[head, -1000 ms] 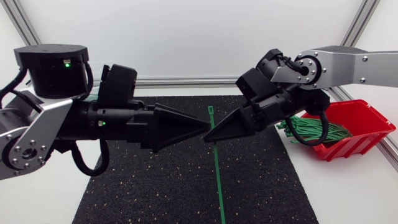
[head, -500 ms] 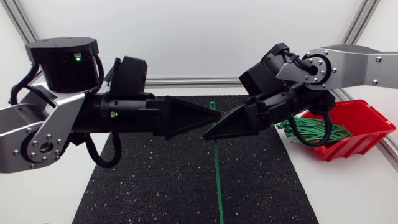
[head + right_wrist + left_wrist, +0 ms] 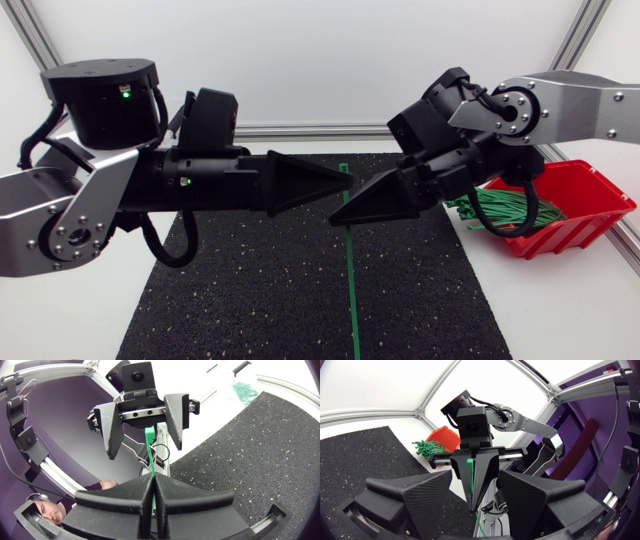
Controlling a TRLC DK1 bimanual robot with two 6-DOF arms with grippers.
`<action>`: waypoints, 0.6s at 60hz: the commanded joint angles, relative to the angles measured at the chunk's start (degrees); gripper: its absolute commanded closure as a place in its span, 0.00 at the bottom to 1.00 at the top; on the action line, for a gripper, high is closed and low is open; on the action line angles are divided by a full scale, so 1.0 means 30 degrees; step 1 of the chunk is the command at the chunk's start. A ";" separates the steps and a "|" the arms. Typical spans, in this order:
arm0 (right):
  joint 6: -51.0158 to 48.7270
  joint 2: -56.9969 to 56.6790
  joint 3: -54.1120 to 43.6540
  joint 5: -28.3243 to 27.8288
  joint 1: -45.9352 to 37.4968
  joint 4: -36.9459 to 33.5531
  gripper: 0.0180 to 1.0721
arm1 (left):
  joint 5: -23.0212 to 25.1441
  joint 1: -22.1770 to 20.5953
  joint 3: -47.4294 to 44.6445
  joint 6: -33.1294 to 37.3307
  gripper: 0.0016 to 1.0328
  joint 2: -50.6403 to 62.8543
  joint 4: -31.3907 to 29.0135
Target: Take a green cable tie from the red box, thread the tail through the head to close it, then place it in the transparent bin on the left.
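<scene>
**A:** the green cable tie (image 3: 349,270) hangs straight down over the black mat (image 3: 250,290) on the bench. right jaws are clamped on it a bit below its head, left jaws are apart and pointing at it from the other side. how would you thread that?

**B:** I'd pinch the strap lower down with the left ones, then curl the tail up to the head slowly while the right holds steady. spares are back in the red box (image 3: 590,200)

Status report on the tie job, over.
Right pincer shut on tie, tail hanging straight. Left pincer open, at the tie's head. Nothing blocking.
</scene>
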 commanded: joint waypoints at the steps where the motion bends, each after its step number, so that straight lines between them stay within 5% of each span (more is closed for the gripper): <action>1: -0.0191 -0.0261 -0.0491 -0.0227 0.0013 0.0048 0.95 | 0.0053 -0.0180 0.0143 -0.0636 0.54 0.0387 0.0363; 12: -0.0162 -0.0261 -0.0491 -0.0227 0.0043 0.0136 0.95 | 0.0053 -0.0268 0.0026 -0.0841 0.80 0.0416 0.0568; 36: -0.0074 -0.0232 -0.0433 -0.0227 0.0072 0.0253 0.95 | 0.0053 -0.0385 0.0084 -0.0900 0.81 0.0797 0.0597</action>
